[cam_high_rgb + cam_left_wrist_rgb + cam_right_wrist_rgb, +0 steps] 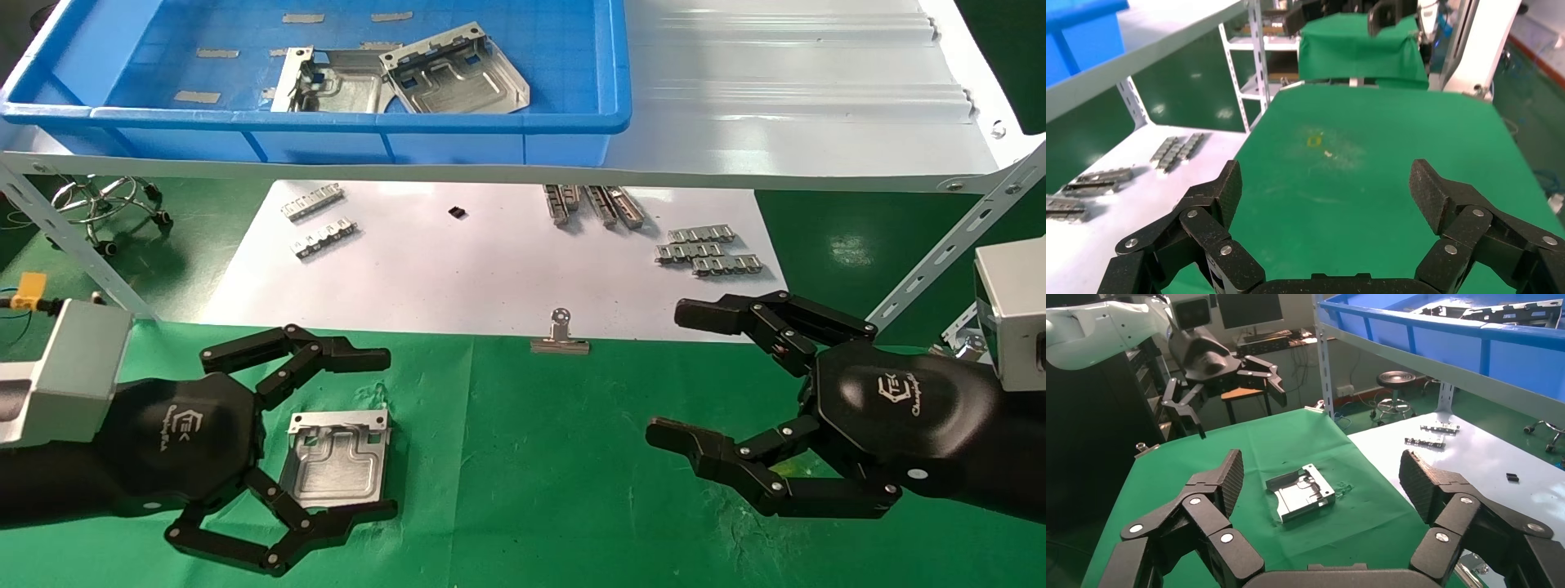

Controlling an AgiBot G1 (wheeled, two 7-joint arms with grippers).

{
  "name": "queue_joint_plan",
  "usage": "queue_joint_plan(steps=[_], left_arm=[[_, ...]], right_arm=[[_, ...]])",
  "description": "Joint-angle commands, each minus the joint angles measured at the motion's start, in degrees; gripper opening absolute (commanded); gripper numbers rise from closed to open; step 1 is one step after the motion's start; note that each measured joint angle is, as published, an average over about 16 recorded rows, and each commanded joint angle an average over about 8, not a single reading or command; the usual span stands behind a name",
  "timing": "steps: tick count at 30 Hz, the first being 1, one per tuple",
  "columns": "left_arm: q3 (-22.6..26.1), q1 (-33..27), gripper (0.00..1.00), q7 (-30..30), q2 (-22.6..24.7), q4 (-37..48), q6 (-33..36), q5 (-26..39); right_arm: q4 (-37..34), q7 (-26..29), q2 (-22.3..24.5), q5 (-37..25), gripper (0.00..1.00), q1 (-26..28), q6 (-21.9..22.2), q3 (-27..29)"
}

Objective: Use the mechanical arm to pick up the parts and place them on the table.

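One silver part [337, 457] lies flat on the green table [572, 490] and also shows in the right wrist view as the same part [1300, 493]. My left gripper [391, 434] hovers open over it, fingers spread to either side and clear of it. The left wrist view looks past the open left gripper [1327, 190] at bare cloth, with no part in sight. My right gripper [663, 371] hangs open and empty at the table's right, its fingers [1229, 471] wide apart. Two more parts [339, 82] [458, 73] lie overlapping in the blue bin [327, 122].
The bin stands on a white metal shelf [776, 122] over the table's back. Below it a white paper sheet [449, 269] holds small toothed strips [709, 249] [310, 200]. A binder clip [560, 339] sits at the sheet's near edge. Slanted shelf struts [940, 253] flank both sides.
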Motion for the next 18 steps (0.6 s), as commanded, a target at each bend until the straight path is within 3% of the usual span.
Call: queue_joint_plan(steps=[1,18], left_arm=[[-1.0,0.8,1.0,-0.9,-0.1,-0.9,0.0,-0.5],[-8.8,7.6,1.0,-8.4,-1.2,-8.1,-0.2,-4.4]], right_arm=[[0.0,0.0,0.0,0.0,1.0,0.0,0.0,0.0],[0.0,0.0,0.0,0.0,1.0,0.0,0.0,0.0]])
